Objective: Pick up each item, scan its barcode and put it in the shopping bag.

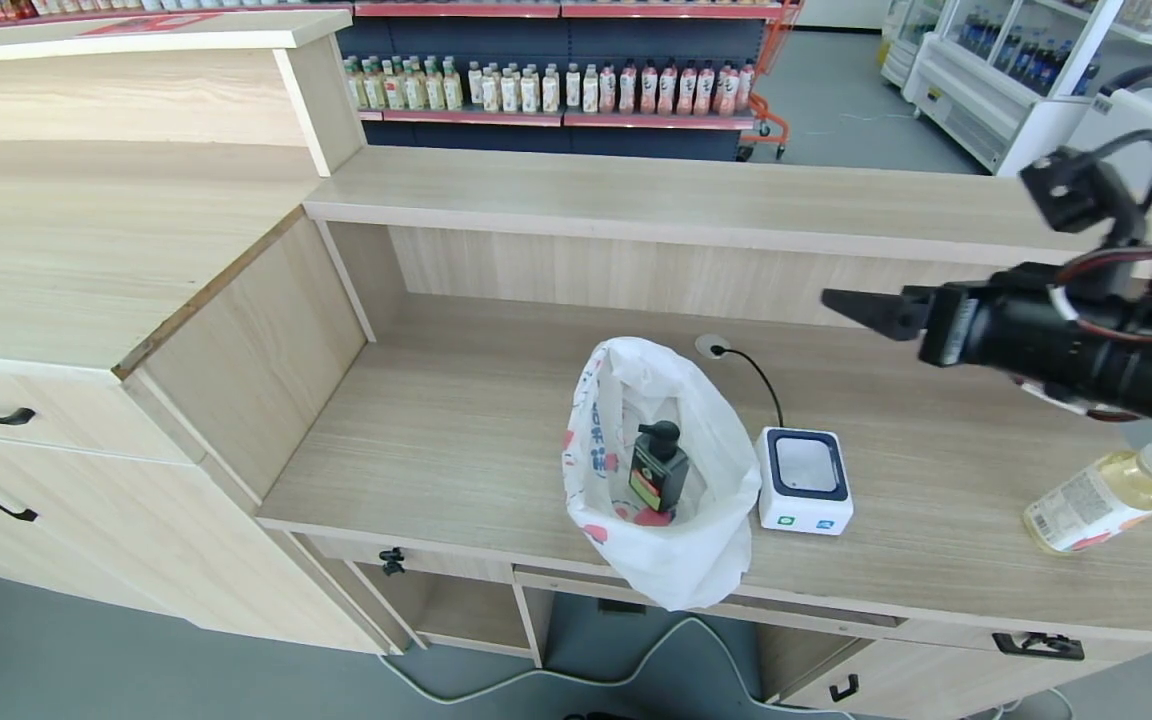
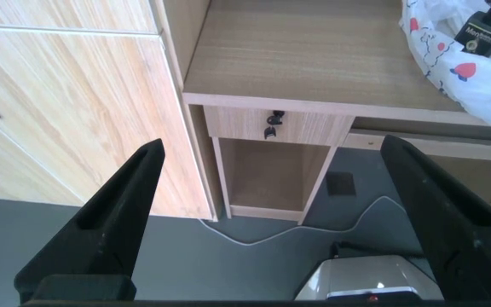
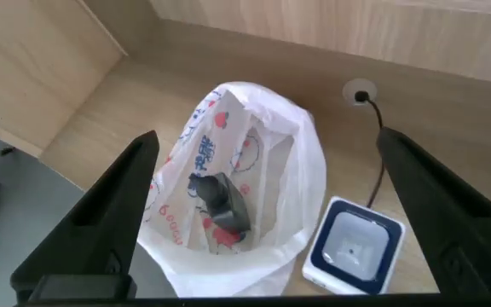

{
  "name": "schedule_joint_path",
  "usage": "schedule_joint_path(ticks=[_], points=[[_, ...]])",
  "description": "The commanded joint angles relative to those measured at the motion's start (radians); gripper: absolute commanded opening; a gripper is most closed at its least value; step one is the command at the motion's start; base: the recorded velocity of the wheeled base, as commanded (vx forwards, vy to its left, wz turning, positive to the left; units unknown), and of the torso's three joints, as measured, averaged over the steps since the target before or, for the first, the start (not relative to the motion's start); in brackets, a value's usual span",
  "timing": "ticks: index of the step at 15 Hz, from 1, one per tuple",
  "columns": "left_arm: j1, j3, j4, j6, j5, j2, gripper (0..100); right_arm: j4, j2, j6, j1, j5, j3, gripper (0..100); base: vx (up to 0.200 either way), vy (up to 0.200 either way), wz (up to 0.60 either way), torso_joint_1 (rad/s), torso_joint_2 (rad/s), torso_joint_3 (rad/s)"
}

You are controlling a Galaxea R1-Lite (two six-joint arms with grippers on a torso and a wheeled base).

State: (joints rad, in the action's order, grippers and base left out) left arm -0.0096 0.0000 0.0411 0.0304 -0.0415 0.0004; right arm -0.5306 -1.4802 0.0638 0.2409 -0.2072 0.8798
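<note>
Hovering above the desk (image 1: 436,440), the right gripper (image 3: 267,136) stood wide open and empty. The shopping bag (image 1: 676,540) sat at the front edge with a pump bottle (image 1: 658,468) upright inside and the scanner (image 1: 804,480) just beside it. The left gripper (image 2: 271,143) hung open and empty, low off the front left corner. A drink bottle (image 1: 1101,497) stood unscanned at the right front corner. Judged next: grasp it and present its barcode.

Pale wood counter (image 1: 436,440) out front, black-handled drawers (image 1: 36,425) on its left. Behind, a red shelf (image 1: 556,119) lined with drink bottles (image 1: 556,88), glass-fronted coolers (image 1: 996,70) far right. A pale cable (image 1: 536,681) loops across the floor below.
</note>
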Motion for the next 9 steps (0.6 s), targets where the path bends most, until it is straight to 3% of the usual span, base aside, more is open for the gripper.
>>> schedule_joint_path(ticks=[1,4,8,9], points=[[0.0,0.0,0.0,0.0,0.0,0.0,100,0.161,0.354,-0.025,-0.186,0.003,-0.202,100,0.0,0.0,0.0,0.0,0.0,0.0],[0.0,0.0,0.0,-0.001,0.0,0.001,100,0.201,0.448,-0.058,-0.327,0.005,-0.361,100,0.0,0.0,0.0,0.0,0.0,0.0],[0.0,0.0,0.0,0.0,0.0,0.0,100,0.196,0.475,-0.082,-0.456,0.008,-0.461,100,0.0,0.0,0.0,0.0,0.0,0.0],[0.0,0.0,0.0,0.0,0.0,0.0,100,0.195,0.479,-0.082,-0.471,0.008,-0.476,100,0.0,-0.2,0.0,0.002,0.0,0.002]])
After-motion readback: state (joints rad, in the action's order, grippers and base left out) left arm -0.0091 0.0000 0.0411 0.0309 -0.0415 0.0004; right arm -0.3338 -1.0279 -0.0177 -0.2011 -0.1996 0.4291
